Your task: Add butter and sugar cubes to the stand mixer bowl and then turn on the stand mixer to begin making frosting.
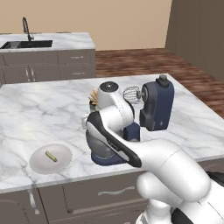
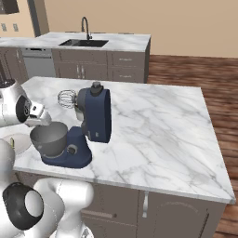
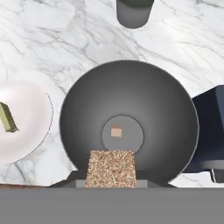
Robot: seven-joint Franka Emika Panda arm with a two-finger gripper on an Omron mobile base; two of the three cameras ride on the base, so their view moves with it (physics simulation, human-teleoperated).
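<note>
The white arm hides most of the stand mixer bowl (image 1: 101, 151) at lower centre; the white plate (image 2: 18, 142) is in full view at left.

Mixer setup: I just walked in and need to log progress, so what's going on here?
The arm holds its gripper over the bowl on the mixer, shut on a sugar cube. Another cube already lies at the bottom of the bowl. The butter is on the plate beside the bowl, not yet added. The mixer's head is tilted back, whisk raised clear of the bowl.
</note>
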